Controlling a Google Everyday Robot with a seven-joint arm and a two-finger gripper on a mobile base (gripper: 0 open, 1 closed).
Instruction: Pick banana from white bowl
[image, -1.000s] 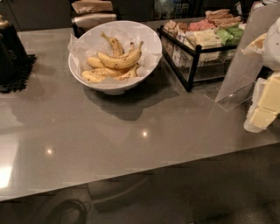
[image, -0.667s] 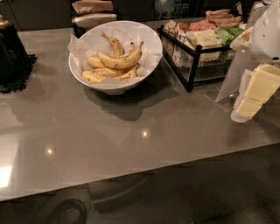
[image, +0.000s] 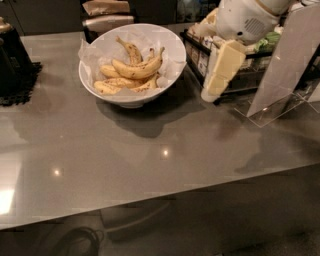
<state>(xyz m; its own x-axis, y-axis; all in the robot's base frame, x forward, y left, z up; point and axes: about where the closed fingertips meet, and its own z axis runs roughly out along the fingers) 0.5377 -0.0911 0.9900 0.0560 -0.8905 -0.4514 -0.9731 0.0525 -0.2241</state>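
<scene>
The white bowl (image: 170, 45) stands on the grey table at upper centre, lined with crinkled whitish paper. It holds several bananas. The banana (image: 136, 69), the largest one, long, curved and yellow with brown speckles, lies across the top of the pile with its stem pointing up to the right. My gripper (image: 216, 80) hangs from the white arm at the upper right, its cream fingers pointing down. It is to the right of the bowl, above the table and in front of the black basket. It holds nothing that I can see.
A black wire basket (image: 240, 65) of packaged snacks stands right of the bowl. A clear acrylic sign holder (image: 280, 80) leans at the far right. A dark object on a black mat (image: 15, 65) sits at the left edge. Brown paper bags stand behind the table.
The gripper has moved left from the right edge toward the bowl and now hangs in front of the basket. The bowl and bananas have not moved.
</scene>
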